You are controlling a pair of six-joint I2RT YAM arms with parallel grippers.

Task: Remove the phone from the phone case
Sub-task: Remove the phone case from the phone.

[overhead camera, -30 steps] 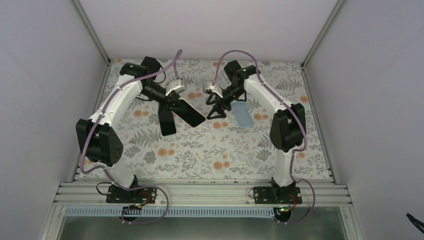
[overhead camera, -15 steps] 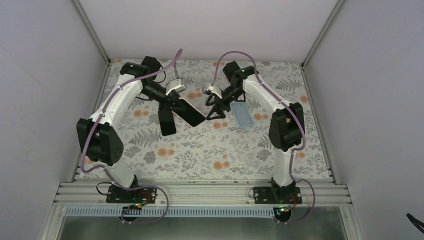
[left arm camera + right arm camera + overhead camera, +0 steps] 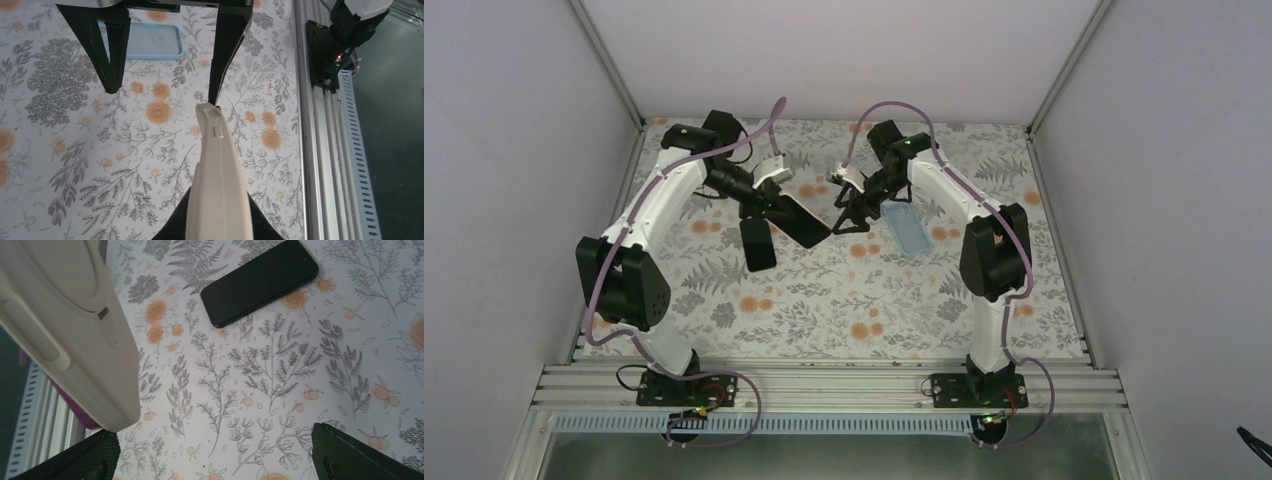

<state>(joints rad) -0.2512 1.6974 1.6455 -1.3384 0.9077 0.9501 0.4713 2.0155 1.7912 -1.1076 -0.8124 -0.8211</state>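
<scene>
My left gripper is shut on a phone with a dark face and a cream edge, and holds it tilted above the table. In the left wrist view the phone is edge-on between my fingers, and its tip almost touches one finger of my right gripper. My right gripper is open and empty; its fingers frame bare table. The empty light-blue phone case lies flat right of it and also shows in the left wrist view.
A black phone-like slab lies flat on the floral mat below my left gripper and also shows in the right wrist view. A cream body fills the left of that view. An aluminium rail runs along the near edge.
My left gripper has stayed almost in place with the phone in it. My right gripper has shifted a little to the left. The case and the black slab have not moved.
</scene>
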